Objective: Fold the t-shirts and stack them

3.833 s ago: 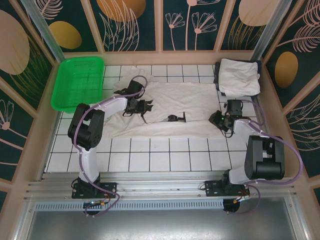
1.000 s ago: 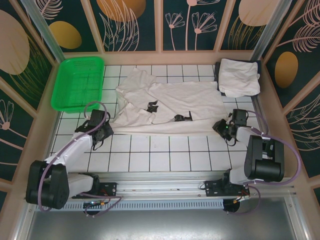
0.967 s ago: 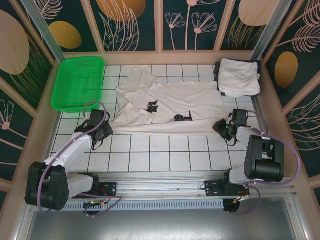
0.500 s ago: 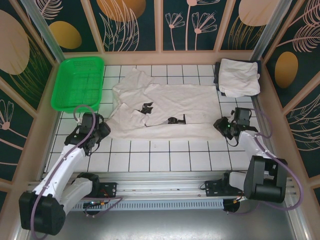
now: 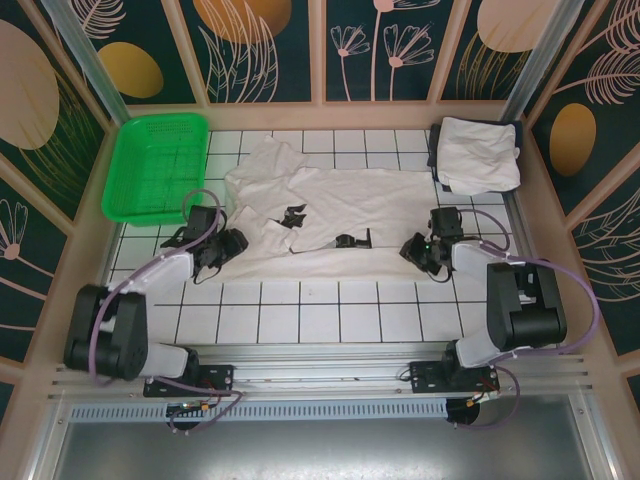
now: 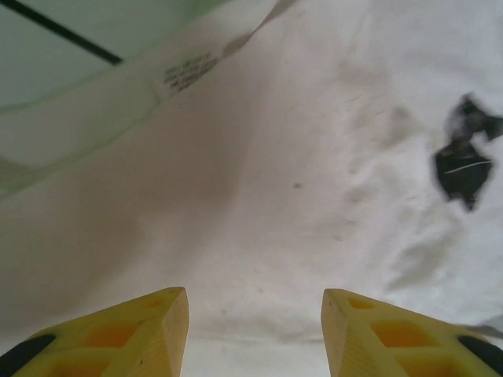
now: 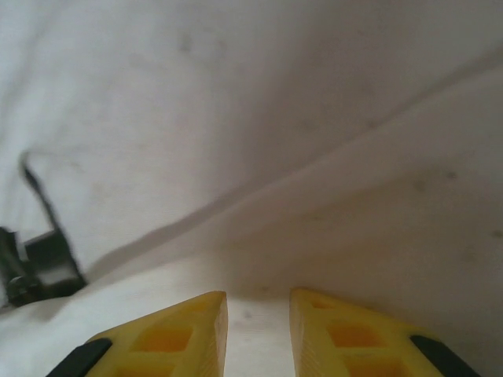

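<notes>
Looking down from the top view, we find the spread t-shirt (image 5: 370,205) lying flat across the middle of the frame, rumpled toward its left end and carrying two small black prints (image 5: 293,215). A second, folded t-shirt (image 5: 478,152) sits in the upper right corner on a dark flat thing (image 5: 433,150); whether that is a tray or a pad we cannot tell. Both shirts rest on the white tiled table (image 5: 320,310).

In the upper left stands the green basket (image 5: 113,175), close beside the spread shirt, its mesh bottom showing across the whole inside.

The left pincer (image 5: 236,243) lies at the lower left edge of the spread shirt. In its wrist view we see its yellow fingers (image 6: 153,322) standing well apart, about half spread, with nothing between them; white cloth stretches ahead, with a printed label (image 6: 185,71) in the upper left and a black print at the right edge.

The right pincer (image 5: 412,248) sits at the lower right edge of the same shirt. In its wrist view its fingers (image 7: 177,326) are only narrowly apart, with a fold of white cloth running into the gap; whether they pinch it we cannot tell.
</notes>
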`<state>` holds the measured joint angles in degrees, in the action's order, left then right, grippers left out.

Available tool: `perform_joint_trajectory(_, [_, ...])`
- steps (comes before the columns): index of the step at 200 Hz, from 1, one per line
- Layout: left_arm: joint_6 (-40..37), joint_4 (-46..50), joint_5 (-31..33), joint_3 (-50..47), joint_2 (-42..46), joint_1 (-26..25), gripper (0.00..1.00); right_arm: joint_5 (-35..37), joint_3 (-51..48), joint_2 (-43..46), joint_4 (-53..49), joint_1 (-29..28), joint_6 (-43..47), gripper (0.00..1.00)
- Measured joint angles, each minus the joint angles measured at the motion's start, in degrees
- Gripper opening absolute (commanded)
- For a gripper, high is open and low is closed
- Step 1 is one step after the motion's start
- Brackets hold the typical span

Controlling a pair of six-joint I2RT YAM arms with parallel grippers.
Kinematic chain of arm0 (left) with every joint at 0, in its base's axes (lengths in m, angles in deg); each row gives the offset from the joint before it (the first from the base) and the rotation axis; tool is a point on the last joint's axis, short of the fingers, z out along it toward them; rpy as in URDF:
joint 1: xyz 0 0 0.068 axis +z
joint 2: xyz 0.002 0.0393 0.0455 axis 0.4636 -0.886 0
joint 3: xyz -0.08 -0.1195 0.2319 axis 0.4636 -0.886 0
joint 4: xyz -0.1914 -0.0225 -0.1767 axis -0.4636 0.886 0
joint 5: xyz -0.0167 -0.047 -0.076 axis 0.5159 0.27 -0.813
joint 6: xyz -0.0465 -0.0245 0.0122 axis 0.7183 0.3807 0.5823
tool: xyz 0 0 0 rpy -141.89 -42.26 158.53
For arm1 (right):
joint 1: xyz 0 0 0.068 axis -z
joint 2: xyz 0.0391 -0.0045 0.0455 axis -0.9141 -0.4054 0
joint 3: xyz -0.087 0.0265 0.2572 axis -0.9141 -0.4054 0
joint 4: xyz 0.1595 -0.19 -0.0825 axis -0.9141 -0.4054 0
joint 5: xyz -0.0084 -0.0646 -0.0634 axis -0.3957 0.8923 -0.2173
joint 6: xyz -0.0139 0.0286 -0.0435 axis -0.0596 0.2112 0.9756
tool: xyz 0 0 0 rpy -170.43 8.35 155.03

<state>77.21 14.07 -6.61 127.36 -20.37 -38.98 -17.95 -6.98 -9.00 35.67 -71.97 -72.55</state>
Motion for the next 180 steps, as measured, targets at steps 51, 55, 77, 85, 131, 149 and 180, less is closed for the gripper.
perform_joint_trajectory(51, [-1.14,-2.82,3.61,-1.6,-5.22,-0.13,0.49,-1.51,-2.43,1.95,2.56,7.85,0.52,0.3])
perform_joint_trajectory(55, [-1.14,-3.02,3.87,-1.77,-5.07,-0.17,0.5,-1.49,-2.49,2.23,2.32,7.98,0.52,0.3])
perform_joint_trajectory(77, [-0.85,-3.19,5.88,-2.34,-4.17,-0.2,0.53,-0.22,-2.73,3.78,0.96,6.84,0.46,0.32])
perform_joint_trajectory(85, [-0.72,-3.04,6.34,-2.58,-3.65,-0.15,0.53,0.31,-2.73,4.48,0.76,5.29,0.26,0.32])
perform_joint_trajectory(131, [-0.48,-1.11,6.25,-2.78,-0.17,0.0,0.59,1.14,-2.43,3.39,2.01,-4.66,-1.27,0.32])
perform_joint_trajectory(149, [-0.48,-1.38,5.77,-3.34,-0.04,0.0,0.57,1.36,-2.45,1.9,2.97,-4.66,-1.77,0.32])
perform_joint_trajectory(180, [0.13,-3.08,5.88,-8.57,3.3,0.0,0.56,1.75,-5.66,4.17,5.88,-4.46,-3.08,0.32])
